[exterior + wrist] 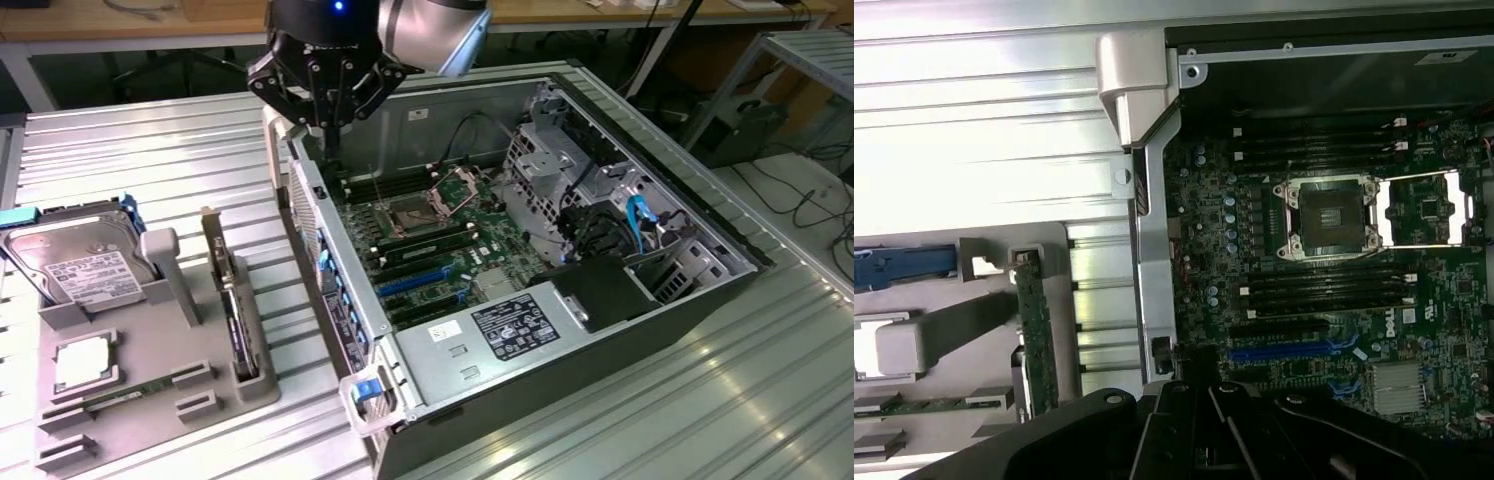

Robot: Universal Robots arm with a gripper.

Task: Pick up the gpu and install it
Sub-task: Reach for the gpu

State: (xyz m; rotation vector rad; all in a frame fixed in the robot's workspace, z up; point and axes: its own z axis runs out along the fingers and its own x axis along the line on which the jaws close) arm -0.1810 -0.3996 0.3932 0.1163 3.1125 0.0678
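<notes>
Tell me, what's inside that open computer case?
A green motherboard with a processor socket, blue card slots, a labelled power supply, a metal drive cage and blue cables. Whatever lies beneath the power supply and the black cover beside it is hidden.

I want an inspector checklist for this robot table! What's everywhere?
Surface: ribbed silver metal table, with an open black computer case lying on it.
Job's things: flat green gpu card stands on edge in the grey plastic holder tray, untouched.
Clutter: silver hard drive with white label, square silver processor chip and narrow green memory stick, all in the tray.
Grippers: black gripper shut, holding nothing, above the case wall nearest the tray.
Cables: blue and black cables inside the case; dark floor cables.
Surroundings: wooden workbench behind the table.
</notes>
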